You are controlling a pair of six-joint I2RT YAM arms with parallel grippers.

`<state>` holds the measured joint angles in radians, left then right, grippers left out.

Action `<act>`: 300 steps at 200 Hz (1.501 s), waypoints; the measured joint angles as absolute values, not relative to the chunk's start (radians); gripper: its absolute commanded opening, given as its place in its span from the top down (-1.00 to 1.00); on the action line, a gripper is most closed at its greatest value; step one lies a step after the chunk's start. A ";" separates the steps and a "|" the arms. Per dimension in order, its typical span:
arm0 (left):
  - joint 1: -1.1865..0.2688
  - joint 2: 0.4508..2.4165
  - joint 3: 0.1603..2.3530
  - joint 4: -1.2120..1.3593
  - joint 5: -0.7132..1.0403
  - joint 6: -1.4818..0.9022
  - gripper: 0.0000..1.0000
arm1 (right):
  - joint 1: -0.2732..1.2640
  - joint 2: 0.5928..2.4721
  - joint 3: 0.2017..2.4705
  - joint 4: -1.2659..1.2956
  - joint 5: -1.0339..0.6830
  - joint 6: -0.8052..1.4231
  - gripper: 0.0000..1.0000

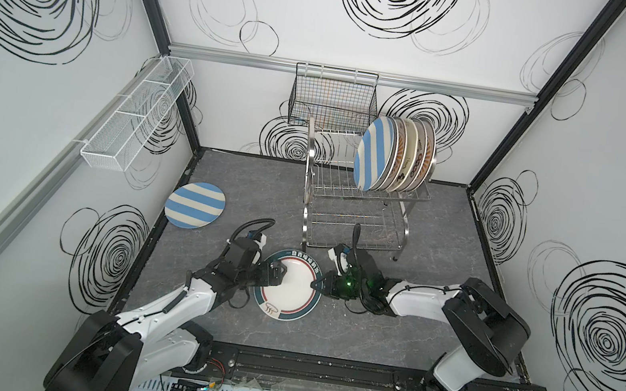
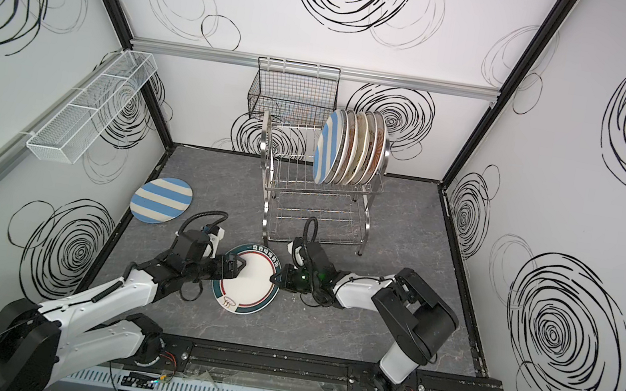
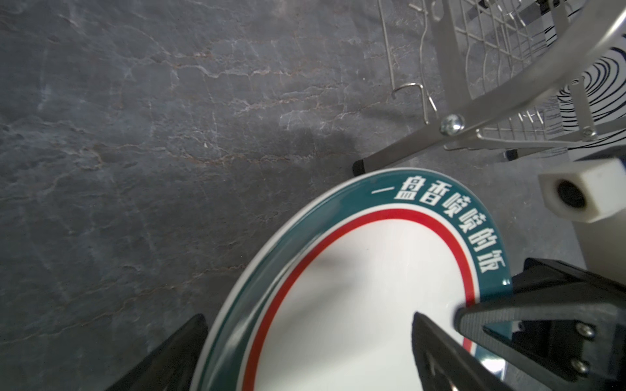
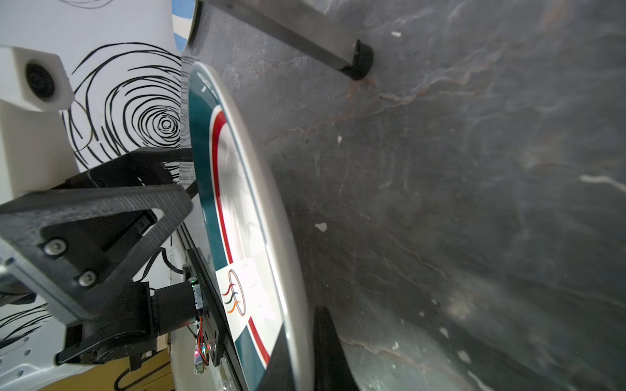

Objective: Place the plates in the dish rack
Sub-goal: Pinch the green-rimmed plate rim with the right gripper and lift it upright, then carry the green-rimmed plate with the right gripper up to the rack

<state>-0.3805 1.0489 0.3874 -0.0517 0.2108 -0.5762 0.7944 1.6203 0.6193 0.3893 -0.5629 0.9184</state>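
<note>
A lab test cell, not a home kitchen. White walls [image 1: 367, 45] printed with black scribbled spirals box in a dark stone-look counter [image 1: 433, 307], and two robot arms stand bolted to a rail [image 1: 319, 370] at its front edge.

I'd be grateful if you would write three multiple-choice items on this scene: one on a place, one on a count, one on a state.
1. Where does the striped plate outside the rack lie?
A. on the floor, left of the rack
B. in the black basket
C. on the rack's lower tier

2. How many plates are out of the rack?
A. none
B. two
C. five

3. What holds the green-rimmed plate?
A. nothing
B. the left gripper only
C. both grippers, the right gripper too

Answers:
1 A, it lies flat near the left wall.
2 B, the striped and green-rimmed ones.
3 C, each clamps an opposite rim.
</note>
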 measured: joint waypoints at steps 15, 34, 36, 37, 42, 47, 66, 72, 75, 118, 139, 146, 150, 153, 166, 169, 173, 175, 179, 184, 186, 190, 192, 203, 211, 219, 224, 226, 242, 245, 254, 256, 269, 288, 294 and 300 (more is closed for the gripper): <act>-0.370 1.045 0.407 -0.054 0.232 -0.568 -0.92 | 0.794 1.567 0.605 0.331 -0.522 0.916 1.00; -0.332 1.031 0.428 -0.052 0.286 -0.565 -0.92 | 0.794 1.477 0.582 0.260 -0.467 0.916 1.00; -0.326 1.029 0.430 -0.052 0.292 -0.565 -0.92 | 0.794 1.468 0.580 0.253 -0.462 0.916 1.00; -0.324 1.029 0.432 -0.053 0.295 -0.565 -0.92 | 0.794 1.460 0.579 0.249 -0.458 0.916 1.00; -0.311 1.024 0.437 -0.054 0.310 -0.565 -0.92 | 0.794 1.435 0.575 0.229 -0.446 0.916 1.00; -0.298 1.021 0.445 -0.059 0.325 -0.565 -0.92 | 0.794 1.406 0.570 0.209 -0.431 0.915 1.00; -0.257 1.018 0.506 -0.105 0.368 -0.539 -0.92 | 0.794 1.290 0.567 0.121 -0.377 0.905 1.00; -0.247 1.019 0.535 -0.125 0.379 -0.522 -0.92 | 0.793 1.253 0.568 0.094 -0.363 0.899 1.00; -0.243 1.021 0.549 -0.135 0.384 -0.515 -0.92 | 0.793 1.235 0.569 0.080 -0.355 0.896 1.00; -0.161 1.051 0.701 -0.211 0.432 -0.376 -0.92 | 0.781 0.989 0.643 -0.173 -0.244 0.810 1.00; -0.102 1.066 0.704 -0.239 0.454 -0.343 -0.92 | 0.757 0.896 0.722 -0.284 -0.210 0.773 1.00; -0.086 1.070 0.704 -0.247 0.460 -0.337 -0.92 | 0.745 0.879 0.757 -0.318 -0.204 0.756 1.00; -0.078 1.072 0.704 -0.250 0.463 -0.335 -0.92 | 0.738 0.873 0.783 -0.342 -0.199 0.744 1.00; -0.074 1.073 0.704 -0.252 0.465 -0.333 -0.92 | 0.734 0.870 0.800 -0.355 -0.195 0.742 1.00; -0.062 1.073 0.704 -0.260 0.471 -0.328 -0.92 | 0.719 0.864 0.866 -0.400 -0.181 0.708 1.00; -0.061 1.073 0.704 -0.260 0.472 -0.328 -0.92 | 0.715 0.864 0.878 -0.408 -0.180 0.701 1.00; -0.060 1.073 0.704 -0.261 0.473 -0.327 -0.92 | 0.710 0.864 0.895 -0.419 -0.180 0.691 1.00; -0.060 1.073 0.704 -0.261 0.474 -0.327 -0.92 | 0.709 0.864 0.900 -0.424 -0.180 0.688 1.00; -0.060 1.073 0.704 -0.262 0.476 -0.327 -0.92 | 0.706 0.864 0.914 -0.434 -0.183 0.675 1.00; -0.060 1.074 0.704 -0.262 0.478 -0.326 -0.92 | 0.701 0.865 0.929 -0.447 -0.188 0.665 1.00; -0.060 1.074 0.704 -0.262 0.479 -0.326 -0.92 | 0.700 0.866 0.934 -0.452 -0.192 0.662 1.00; -0.060 1.074 0.704 -0.262 0.480 -0.325 -0.92 | 0.698 0.867 0.944 -0.459 -0.199 0.652 1.00; -0.060 1.074 0.704 -0.263 0.481 -0.325 -0.92 | 0.696 0.867 0.949 -0.465 -0.202 0.648 1.00; -0.060 1.075 0.704 -0.264 0.483 -0.324 -0.92 | 0.690 0.875 0.974 -0.490 -0.221 0.627 1.00; -0.060 1.076 0.704 -0.264 0.484 -0.324 -0.92 | 0.686 0.885 0.996 -0.507 -0.233 0.614 1.00; -0.060 1.077 0.704 -0.264 0.484 -0.323 -0.92 | 0.683 0.899 1.023 -0.525 -0.241 0.601 1.00; -0.060 1.079 0.704 -0.264 0.484 -0.322 -0.92 | 0.680 0.909 1.041 -0.535 -0.247 0.592 1.00; -0.060 1.079 0.704 -0.264 0.484 -0.322 -0.92 | 0.680 0.913 1.049 -0.538 -0.249 0.590 1.00; -0.060 1.081 0.704 -0.265 0.484 -0.321 -0.92 | 0.673 0.949 1.123 -0.563 -0.262 0.562 1.00; -0.060 1.082 0.704 -0.265 0.484 -0.321 -0.92 | 0.672 0.958 1.140 -0.569 -0.261 0.558 1.00; -0.060 1.083 0.704 -0.265 0.484 -0.321 -0.92 | 0.667 0.983 1.193 -0.584 -0.258 0.542 1.00; -0.060 1.083 0.704 -0.265 0.484 -0.321 -0.92 | 0.666 0.990 1.209 -0.587 -0.256 0.535 1.00; -0.060 1.085 0.704 -0.266 0.484 -0.321 -0.92 | 0.663 1.041 1.310 -0.612 -0.235 0.508 1.00; -0.060 1.086 0.704 -0.269 0.483 -0.320 -0.92 | 0.659 1.128 1.470 -0.650 -0.192 0.462 1.00; -0.060 1.087 0.704 -0.269 0.483 -0.319 -0.92 | 0.658 1.155 1.518 -0.661 -0.178 0.448 1.00; -0.060 1.087 0.704 -0.269 0.483 -0.318 -0.92 | 0.654 1.183 1.568 -0.672 -0.163 0.434 1.00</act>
<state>-0.0605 1.0866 0.7040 -0.2691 0.4831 -0.3176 0.6544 1.1831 1.5684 -0.6724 -0.1635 0.4343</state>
